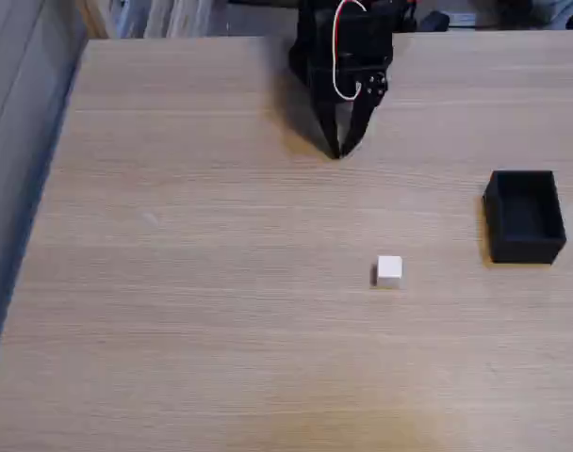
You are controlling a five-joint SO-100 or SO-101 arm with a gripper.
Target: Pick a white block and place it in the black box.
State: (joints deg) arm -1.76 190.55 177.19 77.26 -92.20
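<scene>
Pale wood-grain table [221,311] bears white block [389,271], black box [524,217].

Matte white block [389,271], matte black box [524,217], smooth light wood-grain table [202,282].

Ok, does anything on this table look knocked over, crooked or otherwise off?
Nothing stands out. The white block sits flat on the table, the black box stands upright to its right, and the gripper points down at the far side, fingertips together.
</scene>
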